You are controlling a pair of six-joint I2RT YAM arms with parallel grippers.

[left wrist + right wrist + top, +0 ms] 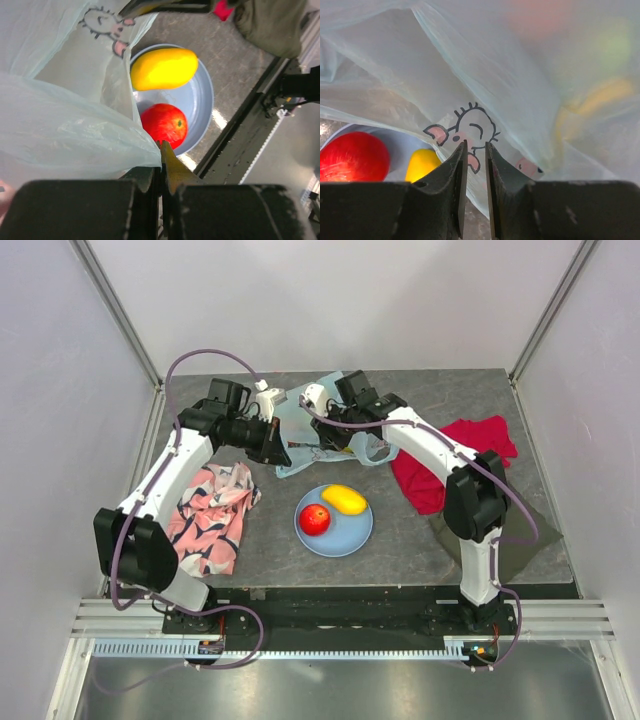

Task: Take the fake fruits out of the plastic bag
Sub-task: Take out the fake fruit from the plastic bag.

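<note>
Evidently the left arm holds the thin translucent pale-blue plastic bag (292,425) just behind the round light-blue plate (360,538), where a glossy red plastic apple (315,520) and a yellow plastic fruit (345,499) lie. The left gripper (162,150) is pinched tight on the film. The right gripper (475,150), fingers nearly together, is still empty in front of the printed panel. Blurred fruits inside (585,107) are yet to come out.

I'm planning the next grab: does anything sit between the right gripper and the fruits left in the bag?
Yes: the plastic bag itself hangs between the right gripper and the blurred yellow and green fruits inside it.
</note>
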